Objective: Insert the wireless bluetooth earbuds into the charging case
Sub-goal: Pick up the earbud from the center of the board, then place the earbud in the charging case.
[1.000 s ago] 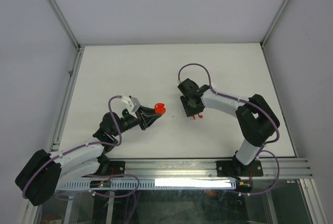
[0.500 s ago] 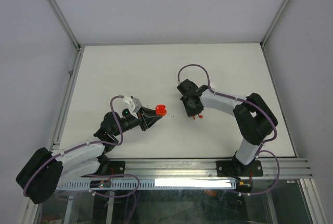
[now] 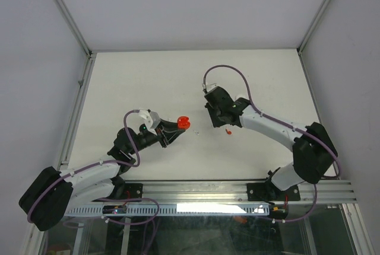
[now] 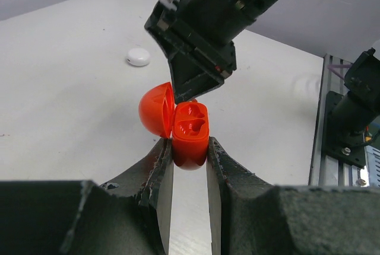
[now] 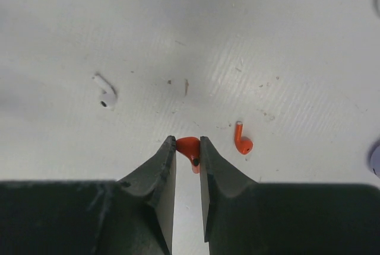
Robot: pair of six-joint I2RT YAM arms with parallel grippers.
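My left gripper (image 3: 178, 128) is shut on an open red charging case (image 3: 183, 123) and holds it above the table. In the left wrist view the case (image 4: 190, 133) has its lid (image 4: 155, 110) tipped to the left and two empty sockets showing. My right gripper (image 3: 214, 122) is just right of the case. In the right wrist view it (image 5: 188, 148) is shut on a red earbud (image 5: 187, 146). A second red earbud (image 5: 241, 142) lies on the table (image 3: 227, 131). A white earbud (image 5: 105, 96) lies further left.
A small white round object (image 4: 138, 57) lies on the table beyond the case. A pale lavender thing (image 5: 375, 159) shows at the right edge of the right wrist view. The white table (image 3: 130, 83) has raised rails along its sides.
My right arm has stretched out and its elbow swung right. Its gripper rose slightly with a red earbud between the fingers. The left gripper and the case barely moved.
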